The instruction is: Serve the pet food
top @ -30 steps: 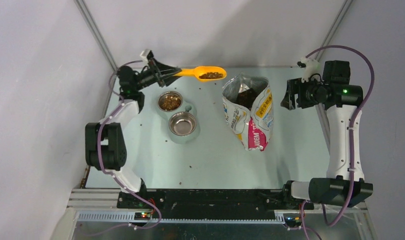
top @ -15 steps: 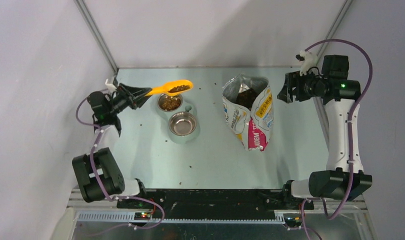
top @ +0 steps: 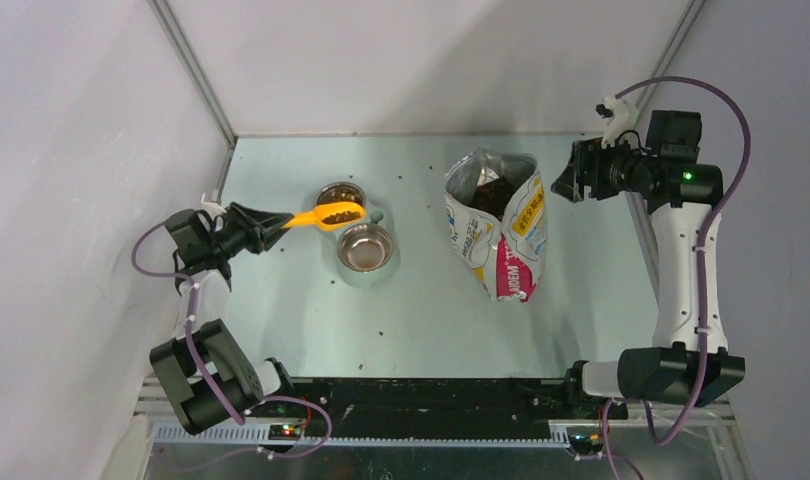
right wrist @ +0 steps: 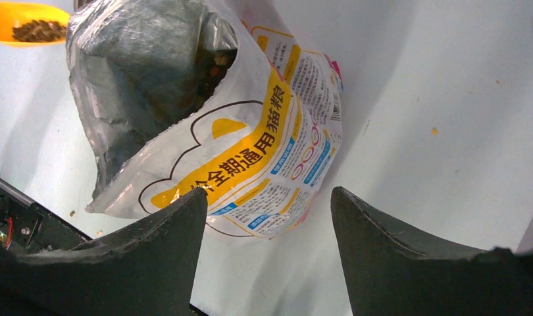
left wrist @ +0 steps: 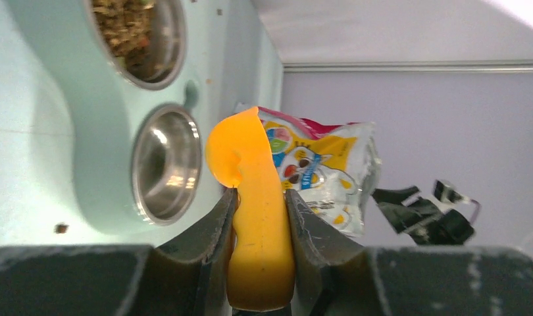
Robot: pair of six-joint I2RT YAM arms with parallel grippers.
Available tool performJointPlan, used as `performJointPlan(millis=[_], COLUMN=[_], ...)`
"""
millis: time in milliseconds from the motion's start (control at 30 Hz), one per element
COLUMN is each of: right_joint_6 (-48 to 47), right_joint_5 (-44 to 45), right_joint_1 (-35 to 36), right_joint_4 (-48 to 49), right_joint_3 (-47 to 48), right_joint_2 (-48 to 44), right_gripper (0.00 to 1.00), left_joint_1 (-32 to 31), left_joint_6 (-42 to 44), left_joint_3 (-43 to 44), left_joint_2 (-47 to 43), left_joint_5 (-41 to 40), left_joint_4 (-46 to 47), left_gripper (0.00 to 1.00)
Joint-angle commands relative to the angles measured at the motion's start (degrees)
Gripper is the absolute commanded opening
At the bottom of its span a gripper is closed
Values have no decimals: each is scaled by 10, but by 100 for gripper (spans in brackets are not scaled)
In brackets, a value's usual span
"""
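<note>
My left gripper (top: 273, 222) is shut on the handle of an orange scoop (top: 326, 215), which is held level with pet food (top: 342, 211) in its cup. The cup hovers over the near rim of the far bowl (top: 338, 190), which also holds kibble. The near steel bowl (top: 366, 247) is empty. In the left wrist view both fingers of the gripper (left wrist: 258, 192) press the scoop handle (left wrist: 247, 145). My right gripper (right wrist: 267, 197) is open and empty, hanging right of the open food bag (right wrist: 237, 151), where more kibble (right wrist: 211, 72) shows inside.
The two bowls sit in a pale green double stand (top: 379, 270). The printed foil bag (top: 496, 225) stands with its mouth facing up. Stray pellets (top: 383, 329) dot the table. Walls close in on the left, the right and the far side.
My left arm has swung back and to the near left, carrying the loaded scoop from beside the bag's mouth to over the bowls. The right gripper has barely shifted.
</note>
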Motion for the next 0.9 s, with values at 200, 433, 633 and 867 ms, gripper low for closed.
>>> performJointPlan(millis=[200, 433, 633, 867], right_joint_6=[9, 7, 10, 13], right_joint_5=[-10, -9, -12, -12], right_joint_1=[3, -3, -10, -12], right_joint_4=[39, 43, 46, 48], right_joint_3=[-33, -60, -71, -72], right_joint_2=[-47, -70, -78, -83], right_gripper=[72, 72, 72, 72], left_joint_1=[1, -29, -79, -148], left_joint_6=[223, 300, 383, 463], left_joint_3=[37, 66, 115, 184], left_joint_2=[0, 5, 14, 29], left_joint_5=[-85, -120, -170, -246], left_joint_4=[-215, -287, -358, -410], left_gripper=[0, 0, 0, 0])
